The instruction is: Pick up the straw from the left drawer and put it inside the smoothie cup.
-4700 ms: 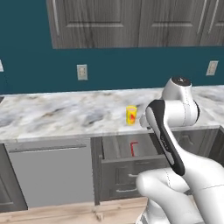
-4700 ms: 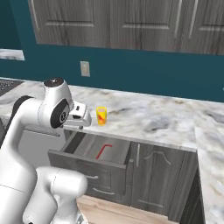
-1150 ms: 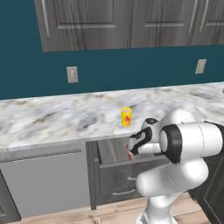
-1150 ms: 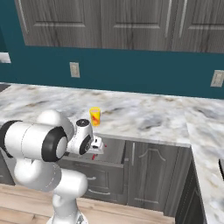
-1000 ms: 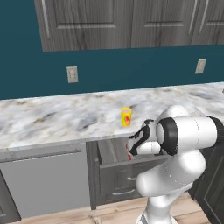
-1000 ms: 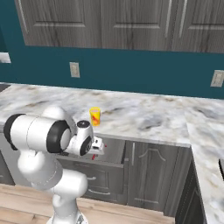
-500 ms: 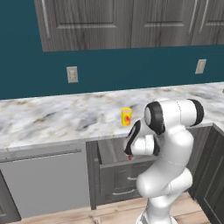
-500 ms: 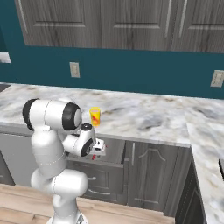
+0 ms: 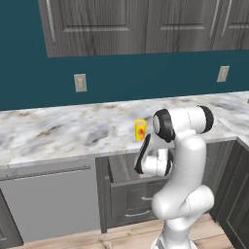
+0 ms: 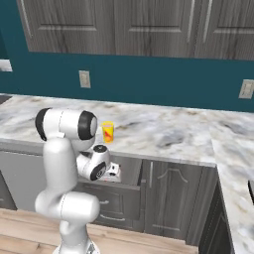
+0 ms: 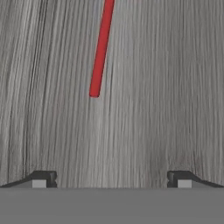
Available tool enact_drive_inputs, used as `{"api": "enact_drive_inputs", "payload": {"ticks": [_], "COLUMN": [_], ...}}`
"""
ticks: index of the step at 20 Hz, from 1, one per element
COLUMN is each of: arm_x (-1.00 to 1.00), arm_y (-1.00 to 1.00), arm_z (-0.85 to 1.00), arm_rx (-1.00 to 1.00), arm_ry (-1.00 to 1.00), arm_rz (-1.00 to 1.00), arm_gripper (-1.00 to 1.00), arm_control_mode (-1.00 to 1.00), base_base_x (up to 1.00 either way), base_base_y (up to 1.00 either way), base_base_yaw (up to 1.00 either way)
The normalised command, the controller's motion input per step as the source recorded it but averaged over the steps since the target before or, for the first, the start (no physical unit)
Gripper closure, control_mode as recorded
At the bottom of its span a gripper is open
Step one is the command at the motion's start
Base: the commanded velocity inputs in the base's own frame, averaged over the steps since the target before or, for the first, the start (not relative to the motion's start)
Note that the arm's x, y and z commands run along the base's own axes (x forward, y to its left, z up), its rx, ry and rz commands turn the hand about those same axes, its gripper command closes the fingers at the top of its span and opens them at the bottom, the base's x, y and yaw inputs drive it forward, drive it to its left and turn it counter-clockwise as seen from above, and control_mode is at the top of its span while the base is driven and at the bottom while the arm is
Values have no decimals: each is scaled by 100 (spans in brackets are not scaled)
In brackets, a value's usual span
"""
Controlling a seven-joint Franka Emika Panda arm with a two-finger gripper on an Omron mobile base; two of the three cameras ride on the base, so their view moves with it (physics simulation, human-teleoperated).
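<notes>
Hand [image 11: 111, 179] spread wide, empty | pointed down into left drawer [image 9: 127, 187] | straw [image 11: 100, 50] ahead of fingertips

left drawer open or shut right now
Open. The left drawer is pulled out from under the counter, and the straw lies on its floor.

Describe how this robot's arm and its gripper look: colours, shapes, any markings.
The arm is glossy white, built of rounded tubular segments with dark grey bands and caps at the joints; a black strip runs along the forearm segment. It rises from a bulbous white base. No loose cables or lettering can be made out. The gripper has two small dark finger tips with pale grey pads.
</notes>
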Motion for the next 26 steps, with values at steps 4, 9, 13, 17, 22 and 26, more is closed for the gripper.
{"api": "enact_drive_inputs", "payload": {"ticks": [4, 9, 13, 17, 22, 26], "arm_x": [-58, -100, -100, -100, -21, 10], "arm_y": [-3, -13, 0, 0, 5, 31], "arm_z": [-21, -4, 2, 31, 91, 41], "arm_rx": [-2, 0, 0, 0, 0, 0], "arm_ry": [14, 3, 0, 0, -13, -12], "arm_rz": [0, 0, 4, 10, 4, 0], "arm_gripper": [-100, -100, -100, -100, -100, -100], "arm_control_mode": [-100, -100, -100, -100, -100, -100], "base_base_x": [0, 0, 0, 0, 0, 0], "base_base_y": [0, 0, 0, 0, 0, 0], "base_base_yaw": [0, 0, 0, 0, 0, 0]}}
